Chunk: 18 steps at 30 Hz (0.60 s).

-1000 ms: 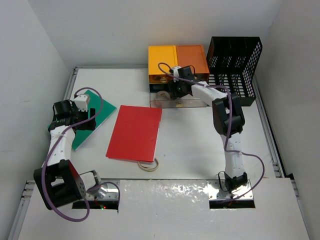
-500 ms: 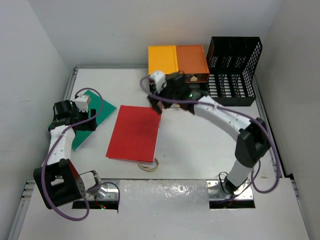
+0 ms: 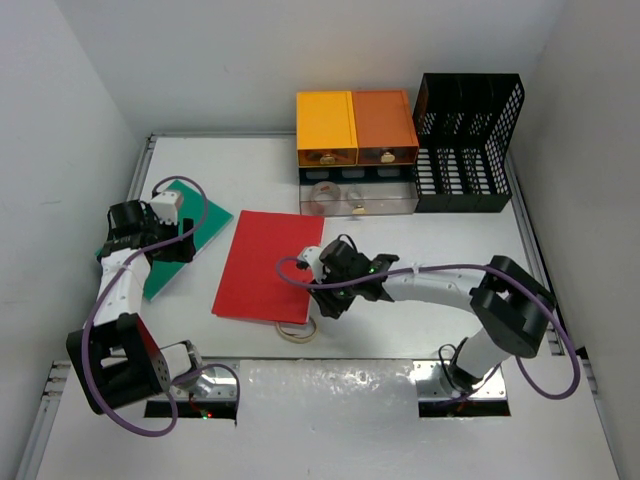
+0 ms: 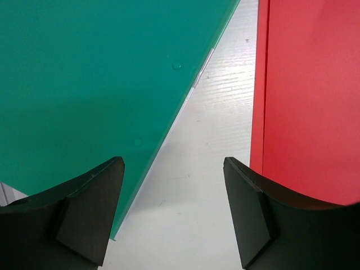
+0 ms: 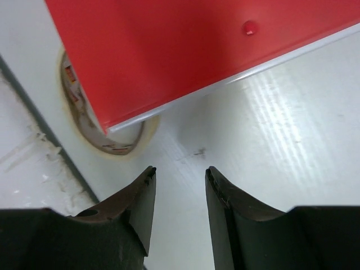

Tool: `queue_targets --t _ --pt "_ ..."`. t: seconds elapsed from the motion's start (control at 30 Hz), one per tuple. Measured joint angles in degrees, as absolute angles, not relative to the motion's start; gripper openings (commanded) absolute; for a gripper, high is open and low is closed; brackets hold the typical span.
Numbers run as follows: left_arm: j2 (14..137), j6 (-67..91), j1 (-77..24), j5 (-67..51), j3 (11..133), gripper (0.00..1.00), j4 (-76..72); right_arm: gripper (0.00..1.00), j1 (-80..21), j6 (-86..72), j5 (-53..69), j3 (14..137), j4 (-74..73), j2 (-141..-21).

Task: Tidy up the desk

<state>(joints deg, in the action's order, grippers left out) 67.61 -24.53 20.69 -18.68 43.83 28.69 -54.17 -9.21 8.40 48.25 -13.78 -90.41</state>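
The white desk (image 3: 400, 250) holds a red folder (image 3: 270, 265) in the middle and a green folder (image 3: 207, 225) at the left. A roll of tape (image 3: 297, 329) lies partly under the red folder's near corner. My right gripper (image 3: 322, 300) is open and empty, low over the desk beside that corner. In the right wrist view the gripper (image 5: 180, 171) faces the red folder (image 5: 185, 45) and the tape roll (image 5: 98, 140). My left gripper (image 3: 185, 245) is open and empty at the green folder's edge; its wrist view (image 4: 173, 163) shows the green folder (image 4: 84, 73) and red folder (image 4: 309, 95).
An orange-and-yellow drawer unit (image 3: 355, 128) stands at the back, with a clear drawer (image 3: 355, 198) pulled open below it holding small round items. A black mesh file rack (image 3: 467, 140) stands at the back right. Metal rails (image 3: 535, 270) edge the desk.
My right arm has swung from the drawer unit at the back, across the red folder, to its near right corner by the tape roll. The left arm has not moved.
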Motion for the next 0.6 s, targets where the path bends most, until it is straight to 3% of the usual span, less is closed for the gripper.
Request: queue_targets --t 0.37,0.6 --pt "67.64 -25.02 20.69 -18.74 43.83 0.70 28.69 0.42 -56.82 -15.51 12.64 46.74 -6.09 -95.00" --pt "67.64 -25.04 20.69 -18.72 43.83 0.70 28.67 0.35 -57.80 -16.69 10.72 48.95 -6.09 -99.88"
